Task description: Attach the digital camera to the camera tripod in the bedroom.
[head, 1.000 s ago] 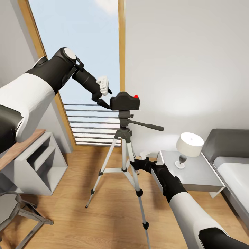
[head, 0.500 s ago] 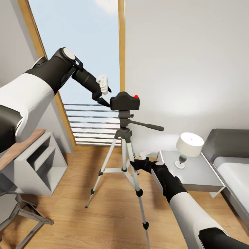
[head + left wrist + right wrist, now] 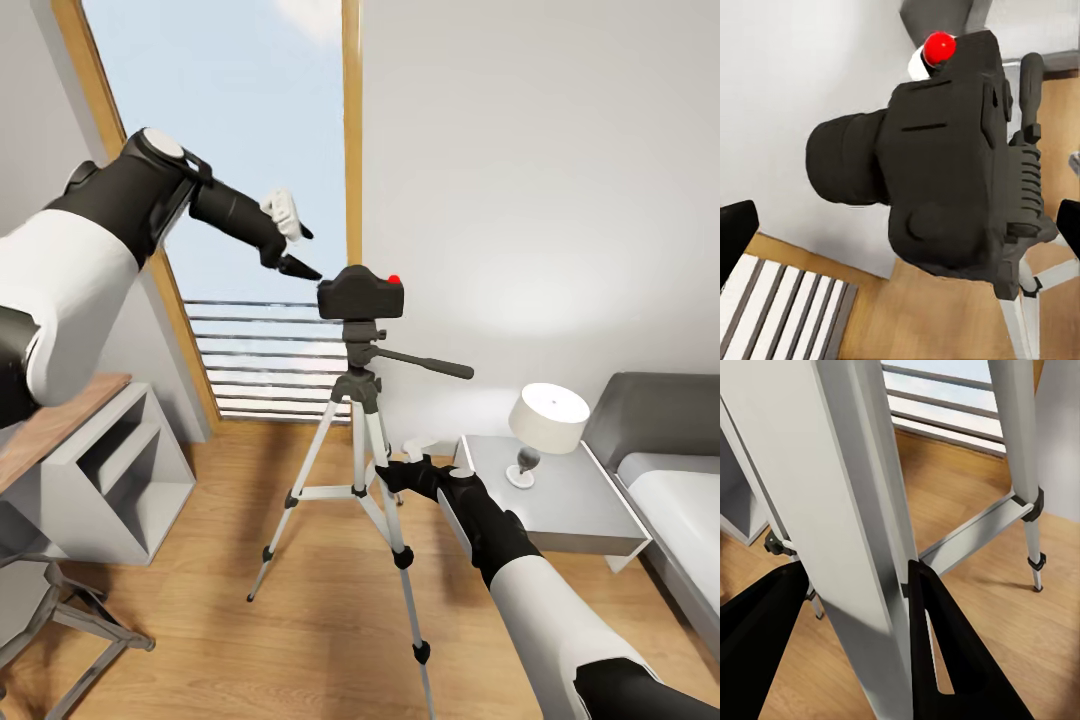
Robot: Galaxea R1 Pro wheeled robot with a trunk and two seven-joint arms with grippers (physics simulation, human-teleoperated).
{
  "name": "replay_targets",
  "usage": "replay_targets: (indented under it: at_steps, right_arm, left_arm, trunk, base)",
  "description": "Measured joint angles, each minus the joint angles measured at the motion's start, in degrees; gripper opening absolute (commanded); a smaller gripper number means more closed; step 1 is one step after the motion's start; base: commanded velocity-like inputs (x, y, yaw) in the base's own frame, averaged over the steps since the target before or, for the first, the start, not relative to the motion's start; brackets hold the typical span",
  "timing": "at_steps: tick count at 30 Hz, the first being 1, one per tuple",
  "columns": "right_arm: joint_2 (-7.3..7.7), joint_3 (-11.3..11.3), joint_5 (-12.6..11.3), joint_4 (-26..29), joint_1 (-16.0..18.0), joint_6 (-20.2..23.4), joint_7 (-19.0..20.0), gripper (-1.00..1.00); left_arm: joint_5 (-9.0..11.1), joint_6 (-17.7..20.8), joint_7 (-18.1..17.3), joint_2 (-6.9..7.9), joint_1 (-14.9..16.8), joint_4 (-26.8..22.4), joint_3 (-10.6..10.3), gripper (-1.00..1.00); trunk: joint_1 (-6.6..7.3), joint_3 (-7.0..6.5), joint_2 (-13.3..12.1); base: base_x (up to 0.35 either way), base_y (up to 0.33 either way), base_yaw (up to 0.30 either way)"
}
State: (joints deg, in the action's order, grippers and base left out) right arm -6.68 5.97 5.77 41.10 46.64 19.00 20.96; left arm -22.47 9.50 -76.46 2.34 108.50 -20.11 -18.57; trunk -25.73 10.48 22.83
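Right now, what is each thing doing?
digital camera: sitting on the tripod head, let go.
camera tripod: standing, legs spread.
left gripper: open, just off the camera.
right gripper: shut on a tripod leg.
lamp: upright on the bedside table.

The left arm lifts and draws back toward the window side: its elbow sits higher in the head view than a second ago, and the left gripper (image 3: 298, 250) rises from beside the digital camera (image 3: 361, 294) to just above its upper left corner. Its fingers (image 3: 300, 267), which touched the camera body half a second ago, now stand apart from it, spread wide either side in the left wrist view.
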Motion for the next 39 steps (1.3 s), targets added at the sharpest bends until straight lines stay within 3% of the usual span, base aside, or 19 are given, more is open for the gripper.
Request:
replay_targets:
  at_steps: [1,2,8,9,12,17,20,25,31,35,36,39]
  right_arm:
    - [0.0,0.01,-0.01,-0.01,0.0,-0.01,-0.01,-1.0]
    - [0.0,0.01,0.01,-0.01,0.0,0.0,-0.02,-1.0]
    - [0.0,0.04,-0.06,-0.01,0.0,-0.01,-0.03,-1.0]
    - [0.0,0.04,-0.06,-0.02,0.0,-0.02,-0.03,-1.0]
    - [0.0,0.04,-0.08,-0.01,0.0,-0.01,-0.02,-1.0]
    - [0.0,0.04,-0.06,0.0,0.0,-0.01,-0.02,-1.0]
    - [0.0,0.04,-0.11,0.01,0.0,-0.02,-0.01,-1.0]
    - [0.0,0.05,-0.08,0.0,0.0,-0.02,-0.03,-1.0]
    - [0.0,0.05,-0.09,0.0,0.0,-0.01,-0.01,-1.0]
    - [0.0,0.05,-0.1,0.02,0.0,-0.01,0.0,-1.0]
    - [0.01,0.05,-0.1,0.01,0.0,-0.02,-0.01,-1.0]
    - [0.0,0.05,-0.08,0.04,0.0,0.01,-0.01,-1.0]
  left_arm:
    - [0.01,0.21,0.16,0.35,0.0,-0.06,1.71,1.0]
    - [0.03,0.71,0.4,1.08,0.0,-0.14,5.23,1.0]
    - [-0.24,3.45,0.63,3.71,-0.01,-0.07,15.35,1.0]
    - [-0.04,4.72,0.75,4.8,-0.01,0.07,17.58,1.0]
    - [0.2,7.28,0.84,6.6,-0.02,0.64,20.04,1.0]
    - [0.33,12.7,0.83,8.92,-0.02,4.24,21.83,1.0]
    - [0.1,15.6,0.76,10.12,-0.02,9.26,22.22,1.0]
    - [-0.05,17.63,1.38,11.97,-0.2,16.02,22.44,1.0]
    - [-0.03,23.93,6.95,14.93,-1.24,19.21,22.47,1.0]
    - [0.06,28.62,9.5,15.97,-4.01,19.68,22.4,1.0]
    - [0.01,30.07,10.26,16.35,-5.91,19.75,22.19,1.0]
    - [0.1,31.41,11.11,16.77,-9.03,19.75,22.43,1.0]
  trunk:
    - [0.0,0.0,0.0]
    - [0.0,0.0,0.0]
    - [0.0,0.0,0.0]
    - [0.0,0.0,0.0]
    - [0.0,0.0,0.0]
    - [0.0,0.0,-0.01]
    - [0.0,0.01,-0.01]
    - [0.0,0.0,-0.01]
    - [0.0,0.0,-0.01]
    - [0.0,0.01,-0.01]
    - [0.0,0.02,0.0]
    - [0.0,0.01,-0.01]
  base:
    - [0.0,0.0,0.0]
    - [0.0,0.0,0.0]
    - [0.0,0.0,0.0]
    - [0.0,0.0,0.0]
    - [0.0,0.0,0.0]
    - [0.0,0.0,0.0]
    - [0.0,0.0,0.0]
    - [0.0,0.0,0.0]
    - [0.0,0.0,0.0]
    - [0.0,0.0,0.0]
    - [0.0,0.0,0.0]
    - [0.0,0.0,0.0]
